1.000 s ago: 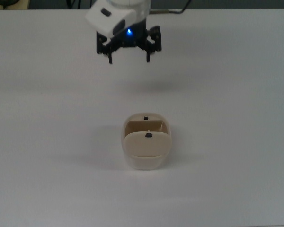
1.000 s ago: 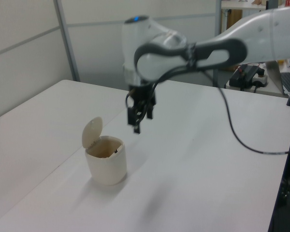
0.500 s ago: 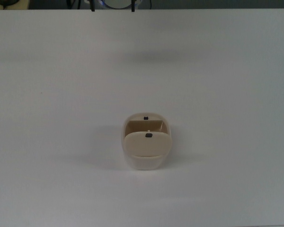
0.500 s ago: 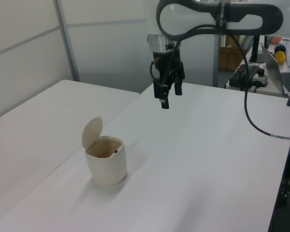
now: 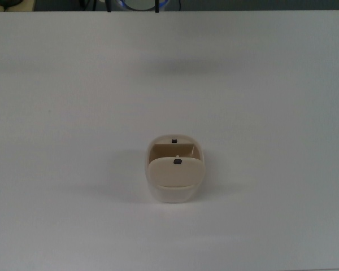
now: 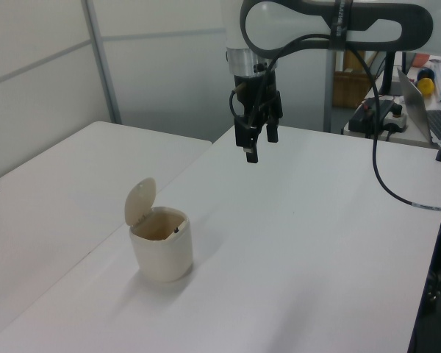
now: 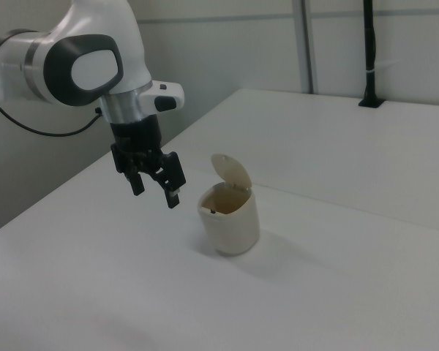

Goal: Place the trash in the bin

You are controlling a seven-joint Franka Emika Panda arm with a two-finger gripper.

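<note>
Beige plastic, round-cornered, the one small bin point(image 5: 172, 172) point(image 6: 160, 250) point(image 7: 230, 217) stands on the white tabletop point(image 5: 62, 113) with its flap lid tilted up. No wad of paper shows outside it. The single white arm point(image 7: 80, 69) hangs its black gripper point(image 7: 151, 180) point(image 6: 256, 136) well back from the bin, above the tabletop, fingers spread and pinching nothing.

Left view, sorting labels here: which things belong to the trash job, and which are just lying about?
Job:
- small beige plastic bin, flap lid tipped up
- black two-finger gripper, open, empty
- no trash seen outside the bin

Lying about:
- yellow object, right edge
- open laptop
</note>
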